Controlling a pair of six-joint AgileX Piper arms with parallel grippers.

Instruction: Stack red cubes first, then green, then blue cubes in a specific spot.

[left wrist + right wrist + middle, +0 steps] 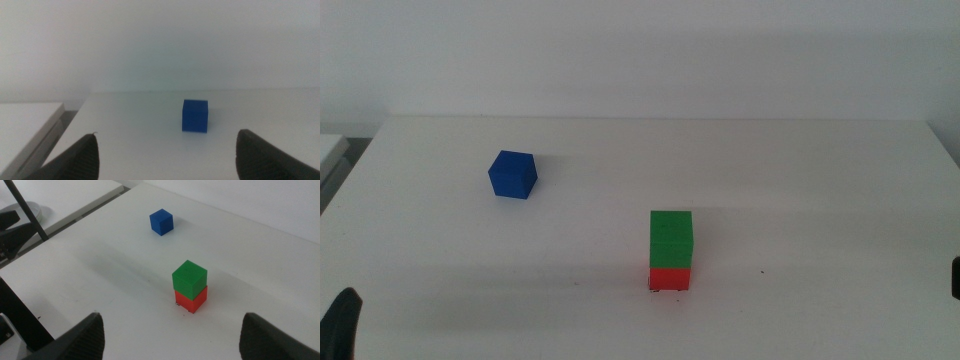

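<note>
In the middle view, nearest the camera, a dark sliver of the left end effector (340, 325) shows at the worktop's near left corner, and a scrap of the right end effector (955, 277) peeks in at the right edge; the left arm is moving while the right waits, both well back from the cubes. A little right of centre, towards the near edge, the green cube (671, 238) sits squarely on the red cube (670, 278), the pair resting on the specific spot (668, 291), where small dark scuffs show at the red cube's base. The blue cube (512, 175) lies alone on the white worktop (800, 180), well apart from the stack, towards the far left.

In the left wrist view, the left end effector (167, 157) has its jaws spread wide apart, holding nothing. The blue cube (195, 115) stands straight ahead between them but further off, near the worktop's far edge.

In the right wrist view, the right end effector (172, 337) likewise has its jaws wide apart and empty. The green cube (189, 277) on the red cube (192, 300) lies ahead of it, the blue cube (161, 221) beyond.

Red and green look done, so the step in hand is the blue cube. The left arm seems best placed: it would need to advance, lower its jaws round the blue cube, close, lift, carry it over the stack and set it down level on the green without nudging the two below.
</note>
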